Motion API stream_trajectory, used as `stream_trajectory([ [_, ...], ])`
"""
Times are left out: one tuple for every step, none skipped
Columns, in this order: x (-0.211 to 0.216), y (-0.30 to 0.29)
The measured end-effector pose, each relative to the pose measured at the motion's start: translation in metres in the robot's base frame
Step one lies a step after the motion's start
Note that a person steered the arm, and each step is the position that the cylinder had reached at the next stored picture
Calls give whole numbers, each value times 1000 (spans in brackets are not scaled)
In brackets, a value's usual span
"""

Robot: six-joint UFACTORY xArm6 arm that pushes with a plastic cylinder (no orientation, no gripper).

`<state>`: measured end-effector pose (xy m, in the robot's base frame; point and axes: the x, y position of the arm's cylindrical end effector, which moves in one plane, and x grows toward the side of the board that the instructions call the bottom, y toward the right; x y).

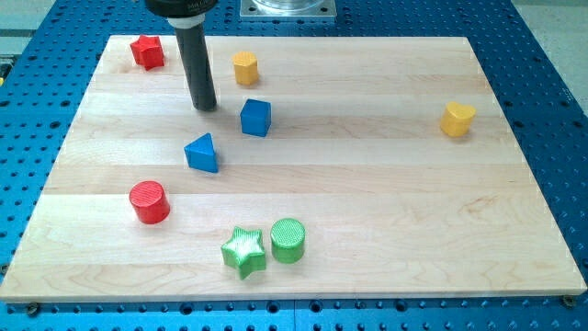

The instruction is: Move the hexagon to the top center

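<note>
The yellow hexagon [244,67] stands near the view's top, left of centre, on the wooden board [367,184]. My tip [206,106] rests on the board below and to the left of the hexagon, a short gap apart from it. The blue cube [255,118] sits just right of the tip, and the blue triangle [202,153] lies below it.
A red star [147,51] sits at the top left. A red cylinder [149,202] stands at the lower left. A green star [244,252] and a green cylinder [288,240] sit near the bottom centre. A yellow heart [457,119] is at the right.
</note>
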<state>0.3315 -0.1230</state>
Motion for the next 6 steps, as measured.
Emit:
stream_trajectory([
  [-42,42],
  [-76,119],
  [-61,98],
  [-43,37],
  [-64,31],
  [-89,31],
])
